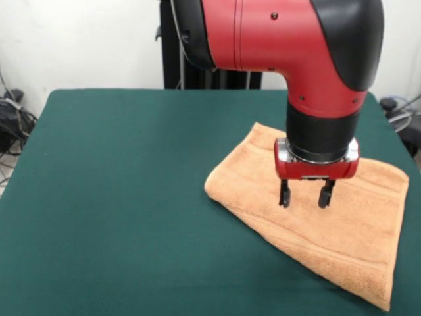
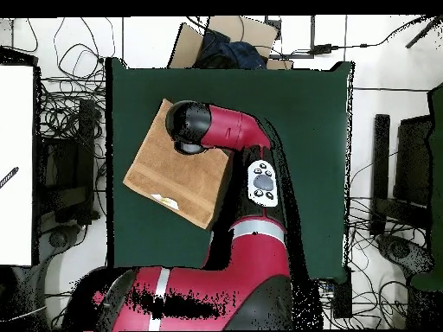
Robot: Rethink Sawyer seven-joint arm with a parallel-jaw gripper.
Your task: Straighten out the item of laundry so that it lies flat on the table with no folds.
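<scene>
The light orange-brown towel (image 1: pixel 358 230) lies on the right part of the dark green table (image 1: pixel 131 197), turned at an angle, with a doubled layer showing along its near-left edge. My gripper (image 1: pixel 306 195) points straight down over the towel's middle, jaws open and empty, fingertips (image 1: pixel 284 195) well above the cloth. In the overhead view the towel (image 2: pixel 186 183) lies at the table's (image 2: pixel 303 130) left side, with a small white label (image 2: pixel 164 200) near its lower edge. The arm's wrist (image 2: pixel 192 125) hides the gripper and the towel's upper part there.
The towel's near right corner (image 1: pixel 385 304) lies close to the table's front edge. In the overhead view its left corner (image 2: pixel 126 179) is near the table's left edge. Cables and equipment (image 2: pixel 65 164) surround the table; a cardboard box (image 2: pixel 225 39) stands beyond its far edge.
</scene>
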